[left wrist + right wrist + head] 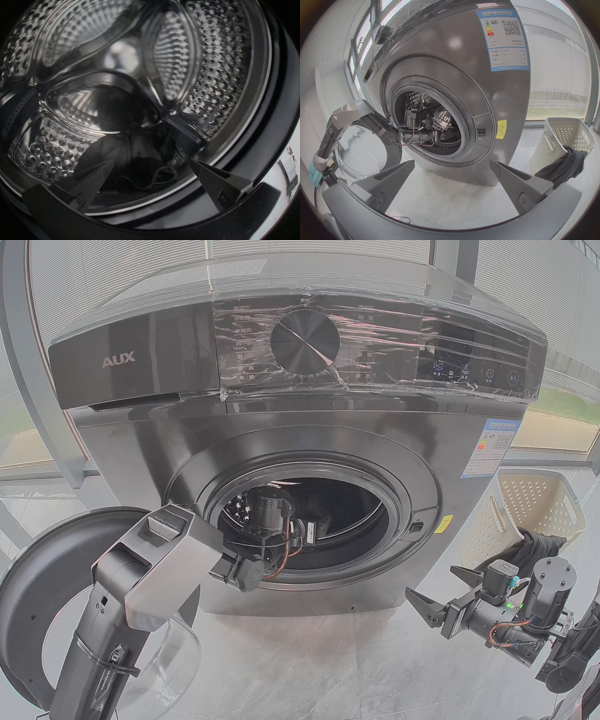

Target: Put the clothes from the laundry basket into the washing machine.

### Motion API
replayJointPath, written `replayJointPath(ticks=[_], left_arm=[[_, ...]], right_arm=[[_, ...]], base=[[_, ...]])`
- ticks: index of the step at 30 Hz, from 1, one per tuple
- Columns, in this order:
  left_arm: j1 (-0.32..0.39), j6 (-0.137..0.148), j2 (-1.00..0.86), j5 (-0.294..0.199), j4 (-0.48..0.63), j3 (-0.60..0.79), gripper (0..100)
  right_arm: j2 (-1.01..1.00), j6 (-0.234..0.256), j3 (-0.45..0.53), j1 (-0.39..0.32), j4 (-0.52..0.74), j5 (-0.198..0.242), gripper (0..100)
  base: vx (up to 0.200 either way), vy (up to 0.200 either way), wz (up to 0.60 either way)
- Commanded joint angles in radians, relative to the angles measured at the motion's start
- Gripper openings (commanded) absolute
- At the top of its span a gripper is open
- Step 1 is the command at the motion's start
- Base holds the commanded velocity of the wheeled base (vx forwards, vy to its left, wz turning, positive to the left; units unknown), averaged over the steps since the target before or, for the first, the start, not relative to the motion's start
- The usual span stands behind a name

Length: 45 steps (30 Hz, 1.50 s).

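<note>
Wide open and empty, the left claw (150, 162) sits inside the round mouth of the washing machine (350, 440), its two dark fingers spread far apart. Just beyond the fingertips, a dark garment (125, 153) with a thin cord loop lies on the bottom of the steel drum (218, 62); the fingers are not touching it.

In the head view the right claw (431, 590) hangs at 4 o'clock, low over the pale floor (325, 665) in front of the machine, with its fingers also parted wide and nothing held. At 3 o'clock a cream perforated laundry basket (537, 496) stands tilted just beside the machine, with black clothes (531, 549) draped over its near rim. The machine's round door (37, 590) stands swung open at 8 o'clock.
</note>
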Motion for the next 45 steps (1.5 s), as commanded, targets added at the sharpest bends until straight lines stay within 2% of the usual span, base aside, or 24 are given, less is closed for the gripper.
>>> replayJointPath(ticks=[1,4,11,18,19,27,30,42,43,45], left_arm=[[-0.018,0.004,0.003,-0.003,0.003,0.016,100],[-0.021,0.004,0.025,-0.003,0.003,0.002,100],[-0.010,0.004,0.135,0.016,0.028,-0.174,100],[-0.007,0.006,0.175,0.035,0.074,-0.247,100],[-0.008,0.004,0.178,0.035,0.075,-0.254,0],[-0.007,0.006,0.183,0.040,0.078,-0.285,0],[0.021,0.006,0.187,0.066,0.066,-0.324,0],[0.079,0.006,0.180,0.069,0.016,-0.324,0],[0.078,0.006,0.180,0.069,0.016,-0.324,100],[0.070,-0.006,0.180,0.069,0.016,-0.324,100]], right_arm=[[0.002,-0.001,0.001,0.001,0.000,0.000,100],[0.002,-0.001,0.001,0.003,0.000,0.001,100],[0.017,0.002,-0.001,0.018,-0.002,0.000,100],[0.022,0.002,-0.002,0.017,-0.002,0.001,100],[0.020,0.002,-0.002,0.017,-0.002,0.001,100],[0.022,0.002,-0.002,0.017,-0.002,0.001,100],[0.022,0.002,-0.002,0.017,-0.002,0.001,100],[0.034,0.004,-0.001,0.018,-0.003,0.001,100],[0.034,0.004,-0.001,0.018,-0.003,0.001,100],[0.034,0.004,0.001,0.017,-0.003,0.001,100]], base=[[0.000,0.000,0.00],[0.000,0.000,0.00],[0.000,0.000,0.00],[0.000,0.000,0.00],[0.000,0.000,0.00],[0.000,0.000,0.00],[0.000,0.000,0.00],[0.000,0.000,0.00],[0.000,0.000,0.00],[0.000,0.000,0.00]])
